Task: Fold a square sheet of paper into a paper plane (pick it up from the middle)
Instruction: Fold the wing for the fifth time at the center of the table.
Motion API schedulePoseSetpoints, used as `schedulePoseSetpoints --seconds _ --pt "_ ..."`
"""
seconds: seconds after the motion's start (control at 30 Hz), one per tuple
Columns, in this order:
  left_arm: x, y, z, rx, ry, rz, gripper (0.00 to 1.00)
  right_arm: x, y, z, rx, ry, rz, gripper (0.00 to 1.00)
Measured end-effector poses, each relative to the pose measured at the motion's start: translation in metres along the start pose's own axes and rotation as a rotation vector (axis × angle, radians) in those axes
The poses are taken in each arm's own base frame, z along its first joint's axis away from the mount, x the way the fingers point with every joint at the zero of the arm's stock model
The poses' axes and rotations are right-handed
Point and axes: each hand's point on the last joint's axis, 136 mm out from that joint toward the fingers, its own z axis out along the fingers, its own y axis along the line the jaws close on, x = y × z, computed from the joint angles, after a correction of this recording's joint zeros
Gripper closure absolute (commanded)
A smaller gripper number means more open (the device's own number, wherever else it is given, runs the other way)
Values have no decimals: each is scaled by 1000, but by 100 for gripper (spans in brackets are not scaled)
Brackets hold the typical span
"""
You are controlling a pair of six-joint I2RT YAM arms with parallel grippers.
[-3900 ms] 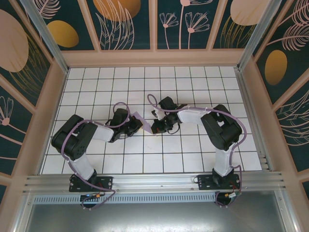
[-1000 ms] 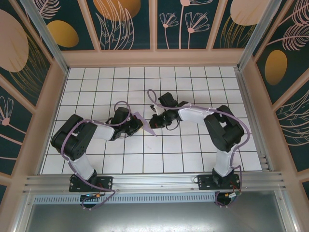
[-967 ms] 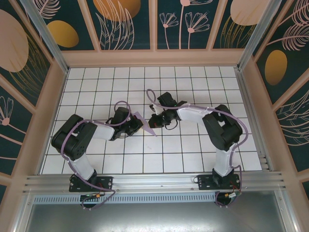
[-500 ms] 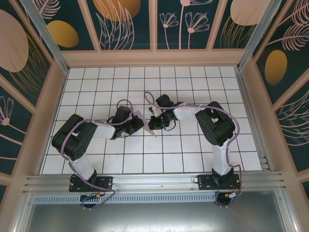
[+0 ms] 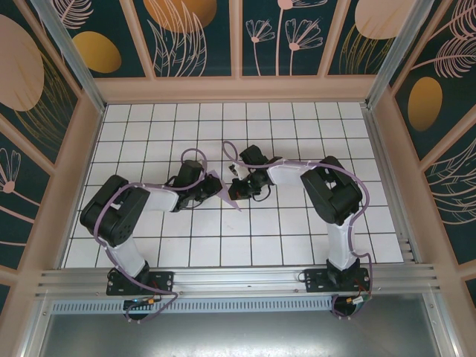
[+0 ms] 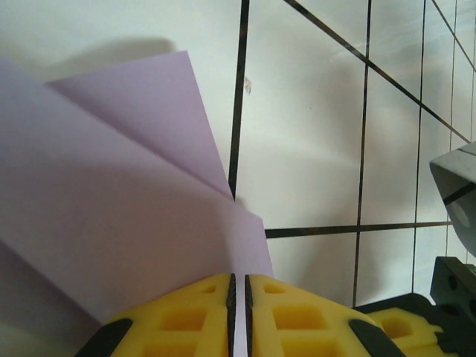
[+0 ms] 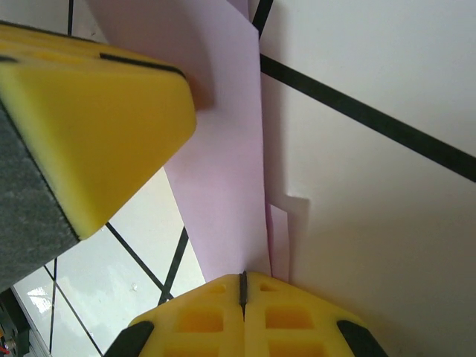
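Note:
The square sheet of paper (image 5: pixel 231 197) is lilac and folded into a layered, pointed shape. It lies about flat between the two grippers at the middle of the tiled floor, its tip towards the near side. My left gripper (image 5: pixel 213 188) is at its left side. In the left wrist view the yellow fingers (image 6: pixel 186 312) stand a sliver apart, open, with the paper (image 6: pixel 111 208) running into the gap of the left gripper (image 6: pixel 238 286). My right gripper (image 7: pixel 242 277) is shut on the paper's edge (image 7: pixel 223 186). From above, the right gripper (image 5: pixel 238 188) sits at the paper's right side.
The left gripper's yellow finger (image 7: pixel 97 126) looms close at the upper left of the right wrist view. White tiles with black lines (image 5: pixel 282 223) lie all around. Patterned walls (image 5: pixel 238 44) and a metal rail (image 5: pixel 238 279) border the floor.
The left jaws have parted slightly from shut, and the left gripper has shifted a little up and right. The right arm's elbow swung left, and its gripper keeps hold of the paper.

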Motion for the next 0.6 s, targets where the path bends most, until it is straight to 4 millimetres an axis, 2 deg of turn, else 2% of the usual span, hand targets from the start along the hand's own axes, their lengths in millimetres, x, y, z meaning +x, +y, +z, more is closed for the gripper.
schedulePoseSetpoints --seconds 0.37,0.5,0.6 --pt "-6 7 6 -40 -32 10 90 0 -1 0 1 1 -3 100" --pt "-9 10 4 -36 -47 6 90 1 -1 1 0 -1 -8 100" --pt "-18 20 -2 -44 -77 -13 90 2 -2 2 -2 -3 -9 100"
